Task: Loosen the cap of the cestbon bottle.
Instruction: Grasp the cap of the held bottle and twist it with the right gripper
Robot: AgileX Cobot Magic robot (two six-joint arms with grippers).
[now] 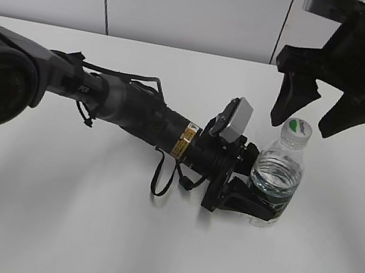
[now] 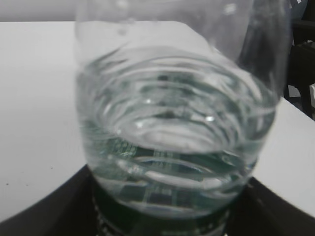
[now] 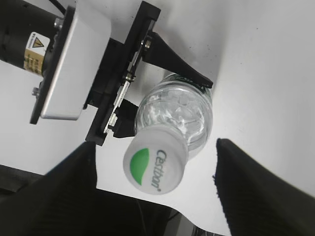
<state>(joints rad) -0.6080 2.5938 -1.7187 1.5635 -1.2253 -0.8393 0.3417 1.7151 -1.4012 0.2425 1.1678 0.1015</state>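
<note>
The cestbon bottle (image 1: 278, 169) stands upright on the white table, clear and part full of water. My left gripper (image 1: 256, 200) is shut on its lower body, and its dark fingers (image 3: 173, 60) show on both sides of the bottle (image 3: 178, 112). In the left wrist view the bottle (image 2: 172, 123) fills the frame, with my left gripper (image 2: 162, 223) round its green label band. The white cap (image 1: 298, 128) with a green patch sits on the neck. My right gripper (image 1: 304, 123) hangs open just above it. Its fingers (image 3: 256, 191) stand apart on both sides of the cap (image 3: 155, 167), touching nothing.
My left arm (image 1: 137, 111) lies low across the table from the left, with a black cable loop (image 1: 161, 179) hanging under it. Grey wall panels (image 1: 192, 4) rise behind the table's far edge. Bare white table top (image 1: 81, 232) spreads in front.
</note>
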